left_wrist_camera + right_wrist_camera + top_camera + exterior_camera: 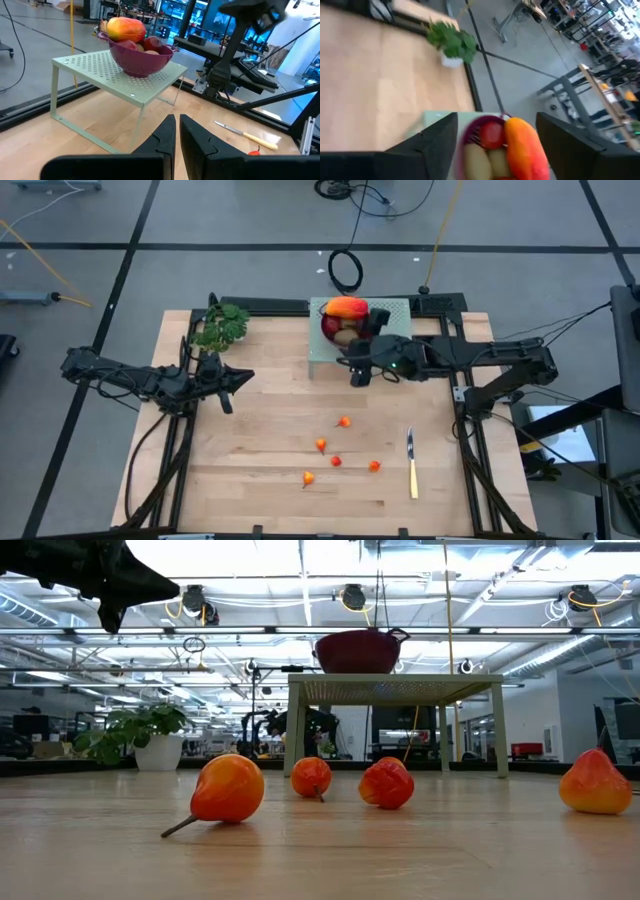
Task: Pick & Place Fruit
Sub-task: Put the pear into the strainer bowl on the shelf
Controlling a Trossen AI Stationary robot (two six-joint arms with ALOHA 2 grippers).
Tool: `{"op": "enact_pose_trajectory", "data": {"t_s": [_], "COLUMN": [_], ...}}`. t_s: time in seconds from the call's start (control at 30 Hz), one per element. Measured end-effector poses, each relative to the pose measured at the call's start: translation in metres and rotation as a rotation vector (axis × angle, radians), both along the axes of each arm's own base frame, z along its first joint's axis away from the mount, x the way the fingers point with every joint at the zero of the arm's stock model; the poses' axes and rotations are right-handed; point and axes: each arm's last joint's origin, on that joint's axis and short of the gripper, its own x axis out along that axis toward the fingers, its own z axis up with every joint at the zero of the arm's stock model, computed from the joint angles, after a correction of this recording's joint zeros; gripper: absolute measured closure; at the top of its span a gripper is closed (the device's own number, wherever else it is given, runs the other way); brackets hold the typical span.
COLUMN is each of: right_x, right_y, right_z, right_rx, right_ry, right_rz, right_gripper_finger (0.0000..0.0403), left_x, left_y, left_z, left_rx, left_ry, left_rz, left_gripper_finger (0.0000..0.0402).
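Note:
A purple bowl (345, 330) stands on a pale green perforated stand (390, 308) at the table's far side. It holds a large orange-red fruit (522, 145), a dark red ball (491, 134) and olive-brown ovals (476, 161). Several tiny orange-red fruits (336, 461) lie on the wood near the middle; the low view shows them close up (228, 788). My right gripper (497, 120) hovers open and empty just above the bowl, at its near side (362, 360). My left gripper (177, 135) waits shut over the table's left part (235, 380), pointing level.
A leafy green plant in a white pot (222, 325) stands at the far left corner. A yellow-handled knife (411, 465) lies near the right edge. Black frame rails (270, 307) border the table. Bare wood lies between the left gripper and the stand.

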Motion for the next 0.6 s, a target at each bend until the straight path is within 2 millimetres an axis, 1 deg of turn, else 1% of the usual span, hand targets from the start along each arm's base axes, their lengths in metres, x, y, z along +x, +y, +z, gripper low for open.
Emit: {"op": "enact_pose_trajectory", "data": {"t_s": [0.13, 0.3, 0.43, 0.6], "right_x": [-0.001, -0.007, -0.015, -0.034], "right_y": [0.014, 0.030, 0.041, 0.051], "right_z": [0.001, 0.004, 0.010, 0.021], "right_rx": [0.075, 0.154, 0.232, 0.325], "right_ry": [-0.057, -0.118, -0.174, -0.242], "right_rz": [0.007, 0.024, 0.030, 0.042], "right_gripper_finger": [0.0183, 0.0251, 0.0304, 0.0367], "left_x": [0.000, 0.000, 0.000, 0.000], "left_y": [0.000, 0.000, 0.000, 0.000], "left_z": [0.000, 0.000, 0.000, 0.000], "left_rx": [0.002, 0.002, 0.002, 0.007], "left_ry": [0.000, 0.001, 0.001, 0.004], "left_rz": [0.000, 0.000, 0.000, -0.001], "left_gripper_finger": [0.0378, 0.0378, 0.0378, 0.0378]}}
